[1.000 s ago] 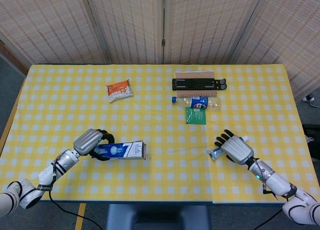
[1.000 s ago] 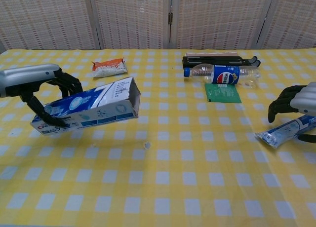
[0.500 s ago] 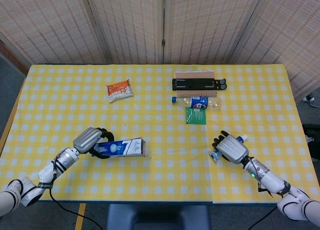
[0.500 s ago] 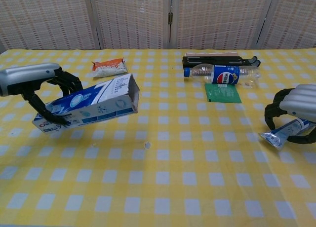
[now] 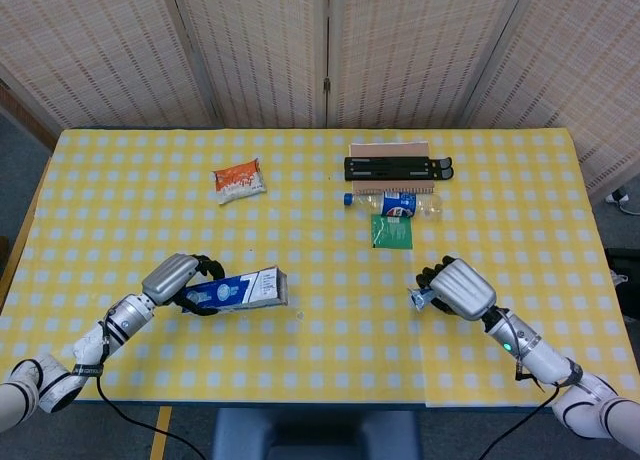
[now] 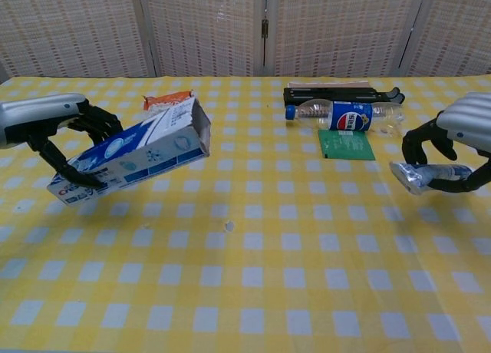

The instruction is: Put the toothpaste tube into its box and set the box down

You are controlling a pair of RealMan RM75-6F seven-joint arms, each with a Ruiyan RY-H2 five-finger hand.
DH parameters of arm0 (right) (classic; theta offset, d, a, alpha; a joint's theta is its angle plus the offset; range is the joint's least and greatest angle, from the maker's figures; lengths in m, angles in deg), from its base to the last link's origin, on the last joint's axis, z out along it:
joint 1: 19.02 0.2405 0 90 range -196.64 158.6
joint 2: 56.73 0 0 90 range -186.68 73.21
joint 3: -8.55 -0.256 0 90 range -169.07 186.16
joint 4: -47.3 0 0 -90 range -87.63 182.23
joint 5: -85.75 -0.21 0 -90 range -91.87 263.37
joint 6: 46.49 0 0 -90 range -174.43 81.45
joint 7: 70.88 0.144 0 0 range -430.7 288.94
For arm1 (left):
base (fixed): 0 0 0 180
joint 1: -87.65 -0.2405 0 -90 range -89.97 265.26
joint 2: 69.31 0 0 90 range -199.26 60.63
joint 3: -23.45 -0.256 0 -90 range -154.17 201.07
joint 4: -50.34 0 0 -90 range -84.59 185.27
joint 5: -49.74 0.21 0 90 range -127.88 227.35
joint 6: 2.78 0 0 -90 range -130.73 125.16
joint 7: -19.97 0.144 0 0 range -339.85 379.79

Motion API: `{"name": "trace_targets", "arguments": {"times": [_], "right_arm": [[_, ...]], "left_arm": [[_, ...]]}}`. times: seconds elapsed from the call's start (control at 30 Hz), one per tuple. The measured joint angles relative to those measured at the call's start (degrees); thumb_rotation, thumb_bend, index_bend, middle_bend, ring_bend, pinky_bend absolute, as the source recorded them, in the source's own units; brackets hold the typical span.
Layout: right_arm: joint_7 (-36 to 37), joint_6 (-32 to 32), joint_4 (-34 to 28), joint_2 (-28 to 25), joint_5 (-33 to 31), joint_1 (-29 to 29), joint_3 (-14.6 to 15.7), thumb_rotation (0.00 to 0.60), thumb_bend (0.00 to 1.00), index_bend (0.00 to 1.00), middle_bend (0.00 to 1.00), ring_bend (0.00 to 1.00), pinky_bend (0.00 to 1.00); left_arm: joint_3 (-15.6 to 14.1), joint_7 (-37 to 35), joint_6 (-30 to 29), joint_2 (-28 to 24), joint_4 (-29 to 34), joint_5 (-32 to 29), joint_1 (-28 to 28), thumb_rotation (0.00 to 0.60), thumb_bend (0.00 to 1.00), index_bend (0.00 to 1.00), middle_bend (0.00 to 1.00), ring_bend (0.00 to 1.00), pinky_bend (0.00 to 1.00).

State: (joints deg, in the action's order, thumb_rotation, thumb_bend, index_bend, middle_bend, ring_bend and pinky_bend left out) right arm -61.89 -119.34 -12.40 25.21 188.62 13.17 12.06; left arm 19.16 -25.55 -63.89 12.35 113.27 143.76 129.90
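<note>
My left hand (image 5: pixel 172 278) (image 6: pixel 54 123) grips the closed end of the blue and white toothpaste box (image 5: pixel 238 289) (image 6: pixel 130 156). The box is lifted off the table, its open end tilted up and pointing right. My right hand (image 5: pixel 460 288) (image 6: pixel 460 142) holds the toothpaste tube (image 5: pixel 422 299) (image 6: pixel 426 175) above the cloth, the crimped end pointing left toward the box. A wide gap separates tube and box.
On the yellow checked tablecloth (image 5: pixel 320 230) lie an orange snack packet (image 5: pixel 240 180), a Pepsi bottle (image 5: pixel 395 202) on its side, a green card (image 5: pixel 392 231) and a black holder on a cardboard piece (image 5: pixel 397 166). A small crumb (image 6: pixel 229 225) lies near the middle.
My right hand closed on the tube and lifted it off the table, moving left. My left hand raised the box and tilted its open end further up.
</note>
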Motion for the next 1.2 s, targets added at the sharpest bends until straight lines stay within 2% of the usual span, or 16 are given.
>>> {"name": "trace_targets", "arguments": {"times": [0.2, 0.4, 0.5, 0.63, 0.83, 0.93, 1.03, 1.2], "right_arm": [[4.46, -4.56, -10.33, -5.17, 0.18, 0.15, -1.41, 0.6, 0.36, 0.87, 0.71, 0.67, 0.58], [15.91, -6.03, -26.57, -10.57, -1.76, 1.04, -3.79, 0.6, 0.36, 0.87, 0.71, 0.67, 0.58], [22.97, -6.25, -35.13, -13.27, -4.24, 1.85, -6.22, 0.6, 0.36, 0.87, 0.71, 0.68, 0.58], [32.26, -5.97, -45.17, -16.71, -10.3, 3.27, -11.57, 0.6, 0.36, 0.87, 0.71, 0.68, 0.58], [41.16, -4.63, -52.1, -18.1, -21.89, 4.86, -19.45, 0.6, 0.36, 0.87, 0.71, 0.69, 0.58], [42.91, -3.33, -54.3, -17.65, -26.91, 5.75, -23.29, 0.6, 0.36, 0.87, 0.71, 0.69, 0.58], [45.33, -1.93, -56.09, -16.83, -28.87, 6.35, -25.45, 0.6, 0.36, 0.87, 0.71, 0.69, 0.58], [50.46, -0.95, -57.76, -16.05, -28.93, 6.09, -27.04, 0.6, 0.37, 0.87, 0.71, 0.68, 0.58]], "left_arm": [[1.54, -3.79, -0.44, 0.8, -0.5, -2.0, -0.59, 0.6, 0.15, 0.51, 0.6, 0.41, 0.43], [1.92, -11.97, -2.2, 1.78, 0.35, -1.5, -0.95, 0.6, 0.15, 0.51, 0.6, 0.41, 0.43], [2.25, -12.25, -2.95, 2.05, 2.12, -1.27, -1.04, 0.6, 0.15, 0.51, 0.6, 0.41, 0.43], [2.77, -10.39, -3.73, 2.06, 5.61, -1.13, -1.13, 0.6, 0.15, 0.51, 0.6, 0.41, 0.43], [3.89, -8.7, -4.8, 2.67, 10.56, -1.29, -1.28, 0.6, 0.15, 0.51, 0.6, 0.41, 0.43], [4.79, -8.63, -4.8, 3.34, 11.64, -1.67, -1.02, 0.6, 0.15, 0.51, 0.6, 0.41, 0.43], [5.91, -9.2, -4.53, 3.85, 12.55, -2.01, -0.28, 0.6, 0.15, 0.51, 0.6, 0.41, 0.43], [7.19, -10.13, -3.4, 4.93, 13.11, -1.93, 1.56, 0.6, 0.15, 0.51, 0.6, 0.41, 0.43]]}}
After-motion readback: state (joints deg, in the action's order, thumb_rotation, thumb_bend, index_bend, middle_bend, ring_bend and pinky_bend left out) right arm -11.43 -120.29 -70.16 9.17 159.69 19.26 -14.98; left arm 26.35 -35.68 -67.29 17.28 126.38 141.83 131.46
